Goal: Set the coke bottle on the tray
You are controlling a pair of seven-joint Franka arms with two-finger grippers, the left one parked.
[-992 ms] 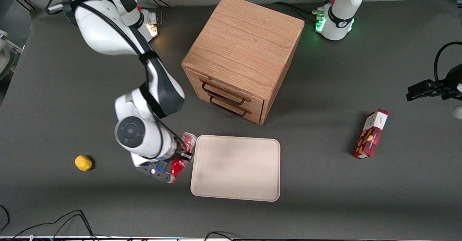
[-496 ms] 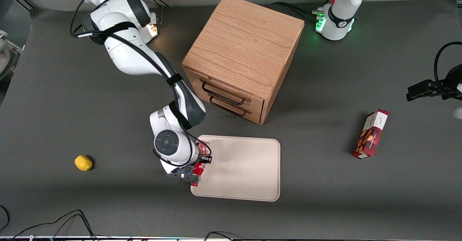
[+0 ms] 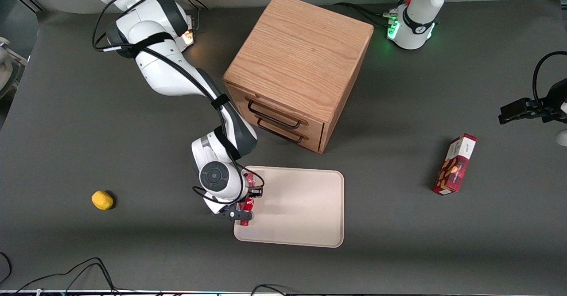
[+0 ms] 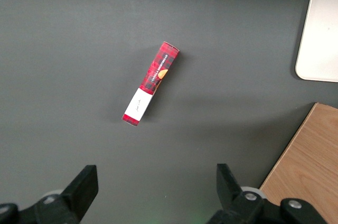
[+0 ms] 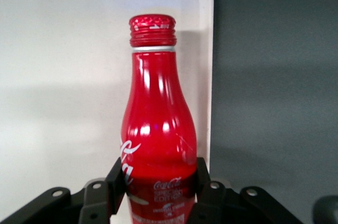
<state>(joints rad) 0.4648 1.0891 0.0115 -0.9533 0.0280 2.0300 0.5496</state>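
End effector (image 3: 245, 204) clamped on the coke bottle (image 5: 157, 134), fingers pinching its lower body. Bottle is down on the tray (image 3: 301, 207), at the tray's edge toward the working arm's end. Carry looks nearly done; only release remains. Dark grey bench (image 3: 398, 251), wooden drawer cabinet (image 3: 297, 65), red snack box (image 3: 456, 165), small yellow object (image 3: 102, 200).

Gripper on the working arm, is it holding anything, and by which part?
The gripper holds the coke bottle by its lower body, a finger on each side, on the tray.
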